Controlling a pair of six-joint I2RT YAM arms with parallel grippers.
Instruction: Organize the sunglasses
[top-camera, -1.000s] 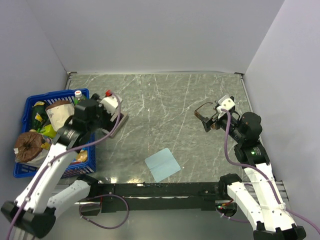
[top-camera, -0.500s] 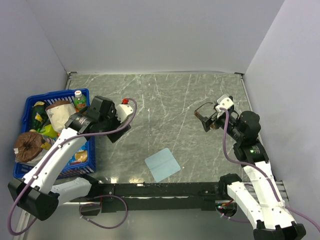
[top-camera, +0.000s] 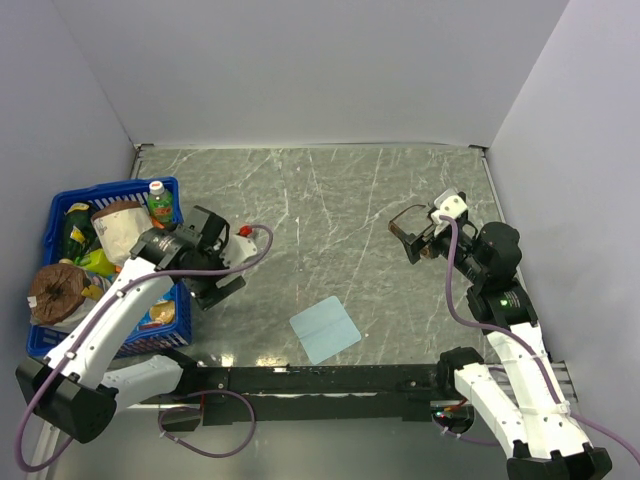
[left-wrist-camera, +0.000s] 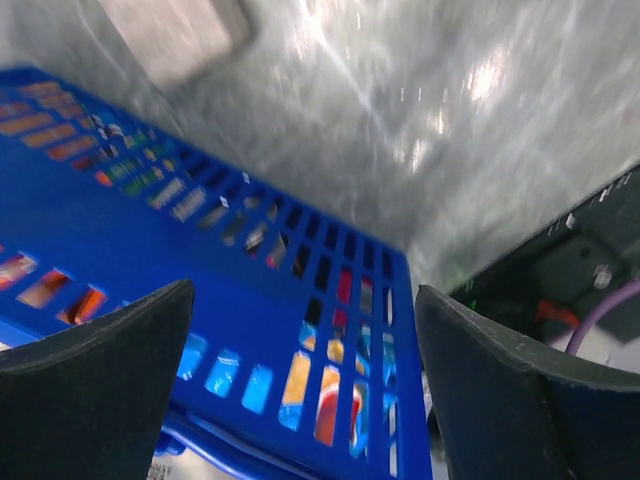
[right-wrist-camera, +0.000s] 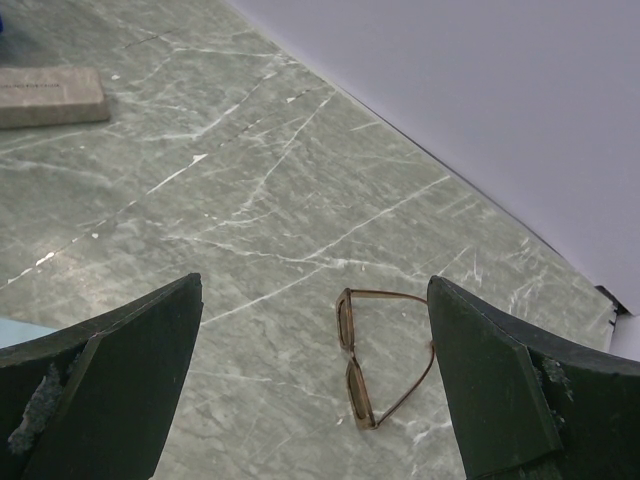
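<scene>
The right gripper hangs over the far right part of the counter with its fingers spread wide and nothing between them. The left gripper is just as wide and empty, hovering over the right-hand rim of the blue basket, which stands at the left edge of the counter against the left wall.

Between the two arms the marbled grey-green counter lies open across its middle and far side. A light blue cloth rests flat toward the near edge, close to the black rail that carries the arm bases. White walls close the counter on the left, far and right sides, and the right wall runs near the right gripper.

A grey-brown case lies shut and flat on the counter just right of the basket. It bears a faint line of writing, too small to read. The packets in the basket show coloured labels, none legible.

The sunglasses lie on the counter below the right gripper, untouched. In the right wrist view they sit between the two fingers, nearer the right one, temples unfolded.
</scene>
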